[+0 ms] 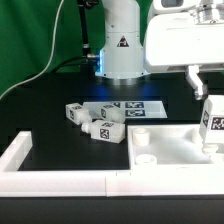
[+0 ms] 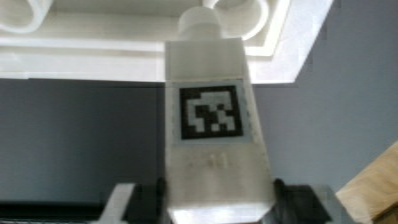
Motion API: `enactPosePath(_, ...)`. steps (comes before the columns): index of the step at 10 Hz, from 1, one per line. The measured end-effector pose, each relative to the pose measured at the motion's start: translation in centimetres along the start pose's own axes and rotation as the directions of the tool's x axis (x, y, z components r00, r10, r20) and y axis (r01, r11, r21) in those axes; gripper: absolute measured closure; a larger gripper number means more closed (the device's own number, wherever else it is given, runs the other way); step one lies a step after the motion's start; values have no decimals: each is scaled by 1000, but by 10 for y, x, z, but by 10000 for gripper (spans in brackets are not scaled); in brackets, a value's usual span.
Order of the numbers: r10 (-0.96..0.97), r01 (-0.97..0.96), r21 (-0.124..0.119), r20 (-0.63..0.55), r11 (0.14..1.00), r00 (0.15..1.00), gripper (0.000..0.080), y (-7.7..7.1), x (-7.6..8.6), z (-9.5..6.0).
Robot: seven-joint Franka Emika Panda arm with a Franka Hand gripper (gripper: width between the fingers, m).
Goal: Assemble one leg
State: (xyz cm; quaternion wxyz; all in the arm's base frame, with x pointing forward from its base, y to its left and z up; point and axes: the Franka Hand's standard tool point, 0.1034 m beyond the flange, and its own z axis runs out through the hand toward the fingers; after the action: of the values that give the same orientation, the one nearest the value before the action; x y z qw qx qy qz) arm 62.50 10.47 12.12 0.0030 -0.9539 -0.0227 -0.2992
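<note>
My gripper is shut on a white leg with a black-and-white tag and holds it upright at the exterior view's right, its lower end at the large white square panel. In the wrist view the leg runs from between my finger pads to a round hole at the panel's corner. My gripper clamps both sides of it. Three more legs lie on the black table: one, a second and a third.
The marker board lies flat behind the loose legs, in front of the robot base. A white raised border runs along the table's front and the exterior view's left. A tan surface shows beside the gripper in the wrist view.
</note>
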Motion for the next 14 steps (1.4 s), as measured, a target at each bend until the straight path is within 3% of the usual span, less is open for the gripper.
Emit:
enactPosePath(4,-18,18,8,9,1000,1000,521,-14,-6,9)
enactPosePath(14,-53,52,-15,-37,999,998,521,-2,-14,15)
